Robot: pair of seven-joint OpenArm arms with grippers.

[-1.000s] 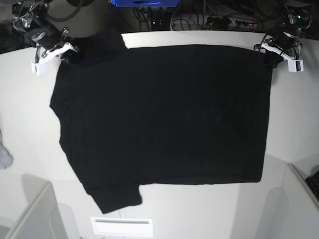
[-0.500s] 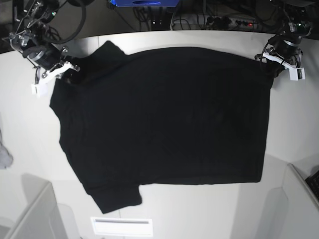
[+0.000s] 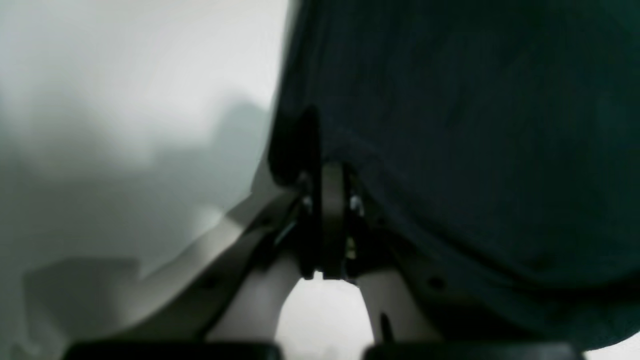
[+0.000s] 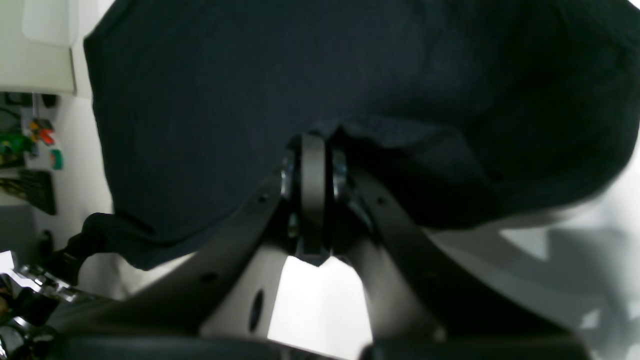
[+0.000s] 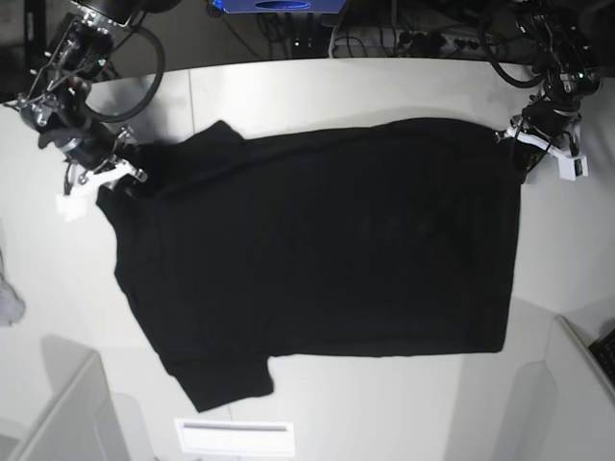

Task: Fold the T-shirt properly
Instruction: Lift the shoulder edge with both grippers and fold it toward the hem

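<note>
A white bench (image 5: 317, 86) fills the base view, with cables and gear along its far edge. The black T-shirt (image 5: 317, 250) lies spread across most of it, plain side up, one sleeve (image 5: 226, 375) pointing toward the near edge. The right claw (image 5: 120, 173) is closed on the far shoulder corner by the other sleeve. The left claw (image 5: 527, 144) is closed on the far hem corner. A grey cloth scrap (image 5: 8, 303) sits at the bench's edge.
</note>
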